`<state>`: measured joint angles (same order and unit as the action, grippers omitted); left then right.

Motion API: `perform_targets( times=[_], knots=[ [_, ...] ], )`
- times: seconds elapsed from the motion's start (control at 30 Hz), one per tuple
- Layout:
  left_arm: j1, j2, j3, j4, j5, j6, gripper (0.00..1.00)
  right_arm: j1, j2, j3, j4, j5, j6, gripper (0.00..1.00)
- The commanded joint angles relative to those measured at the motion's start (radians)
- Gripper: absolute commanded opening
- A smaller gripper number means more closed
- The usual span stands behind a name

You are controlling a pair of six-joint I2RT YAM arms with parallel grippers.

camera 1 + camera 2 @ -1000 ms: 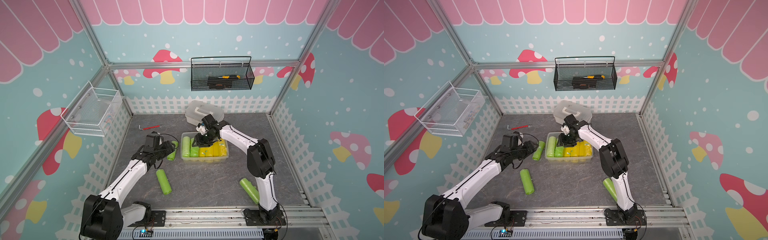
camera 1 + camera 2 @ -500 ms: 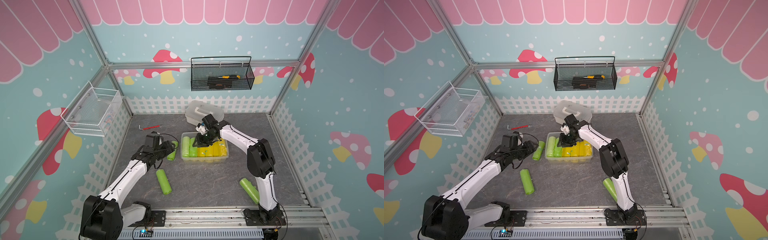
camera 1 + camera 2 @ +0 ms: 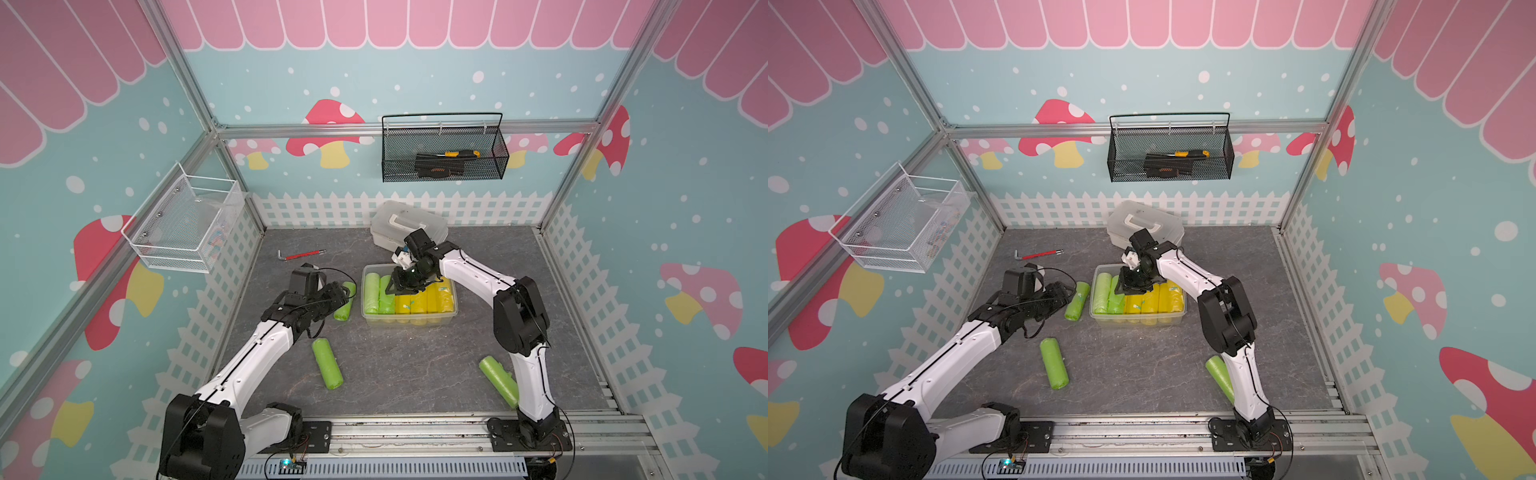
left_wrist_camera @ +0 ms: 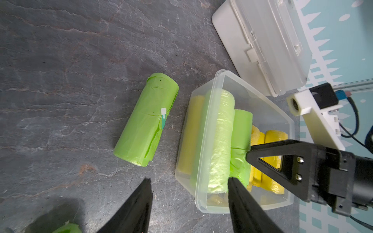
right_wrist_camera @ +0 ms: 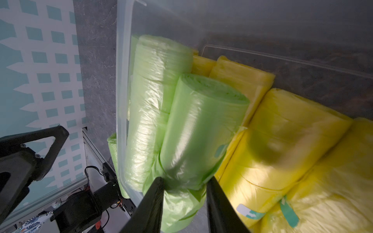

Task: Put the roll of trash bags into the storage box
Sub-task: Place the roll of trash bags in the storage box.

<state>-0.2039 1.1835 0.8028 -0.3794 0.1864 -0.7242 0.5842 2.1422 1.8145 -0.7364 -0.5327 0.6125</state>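
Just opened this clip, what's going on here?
The right gripper is down inside the clear storage box, closed on the middle of a green roll that lies tilted on the packed rolls. The left gripper hangs open and empty next to a loose green roll lying just outside the box. A second loose roll and a third loose roll lie nearer the arms' bases.

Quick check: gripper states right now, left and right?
Left gripper: open, holding nothing.
Right gripper: closed on a green roll inside the storage box.
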Motion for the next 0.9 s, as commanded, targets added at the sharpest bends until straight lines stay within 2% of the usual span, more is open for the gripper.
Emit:
perform_targets(
  times=[0.0,0.47,0.87],
  knots=[
    [0.016,0.007,0.021,-0.043,-0.009,0.032,0.62,-0.003,-0.035,0.011,-0.025,0.017,-0.026,0.38],
    [0.058,0.115,0.081,-0.104,0.025,0.116,0.62,-0.041,-0.093,-0.007,-0.04,0.025,-0.045,0.39],
    [0.06,0.373,0.259,-0.221,0.003,0.28,0.62,-0.121,-0.226,-0.108,-0.069,0.032,-0.109,0.42]
  ],
)
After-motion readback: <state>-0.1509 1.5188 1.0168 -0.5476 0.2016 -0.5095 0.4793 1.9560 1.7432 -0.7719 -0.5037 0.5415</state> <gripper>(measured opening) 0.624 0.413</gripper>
